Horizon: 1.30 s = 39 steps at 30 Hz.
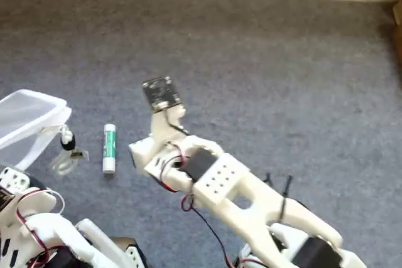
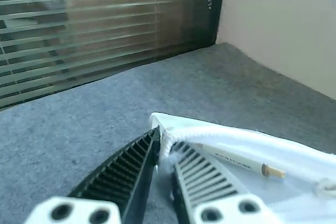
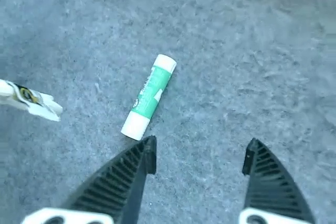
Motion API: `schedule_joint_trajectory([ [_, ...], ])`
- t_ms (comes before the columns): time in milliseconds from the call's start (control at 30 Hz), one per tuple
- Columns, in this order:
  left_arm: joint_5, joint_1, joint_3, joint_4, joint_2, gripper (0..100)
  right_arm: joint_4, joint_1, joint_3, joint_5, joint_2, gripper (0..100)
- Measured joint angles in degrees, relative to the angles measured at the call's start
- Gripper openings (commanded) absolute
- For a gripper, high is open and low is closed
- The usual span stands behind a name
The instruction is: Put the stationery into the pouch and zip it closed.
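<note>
A translucent white pouch [image 1: 28,114] lies at the table's left side, and a pencil-like stick [image 2: 239,161] shows through its wall. My left gripper [image 2: 164,142] is shut on the pouch's rim [image 2: 173,124]. A green and white glue stick [image 1: 109,148] lies on the grey carpet just right of the pouch. My right gripper [image 3: 202,153] hovers open close to the glue stick [image 3: 148,96], which lies just beyond its left fingertip [image 3: 148,153]. The right arm [image 1: 207,177] reaches in from the lower right of the high view.
A coiled white cord [image 1: 68,145] with a black band hangs from the pouch's side toward the glue stick, and it appears as a white piece [image 3: 32,102] in the right wrist view. Grey carpet [image 1: 282,80] stretches to the back and right. Window blinds [image 2: 79,24] stand behind the pouch.
</note>
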Motion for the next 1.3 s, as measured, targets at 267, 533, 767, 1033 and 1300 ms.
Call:
schedule_joint_trajectory([
  [267,0.35,-6.15,0.26,0.00,-0.09,1,-5.63,-3.34,-7.12,0.00,18.02,25.9],
  [533,0.35,-7.03,0.26,0.00,-0.09,1,-5.89,-4.84,-22.95,0.00,34.81,25.9],
  [767,0.35,-7.03,0.26,0.00,-0.09,1,-5.89,-5.19,-33.32,0.00,46.77,25.9],
  [1033,0.35,-7.03,0.26,0.00,-0.09,1,-3.96,-5.19,-43.87,0.00,56.44,11.0],
  [1300,0.35,-7.03,0.26,0.00,-0.09,1,7.47,-3.08,-55.12,0.00,62.07,7.4],
])
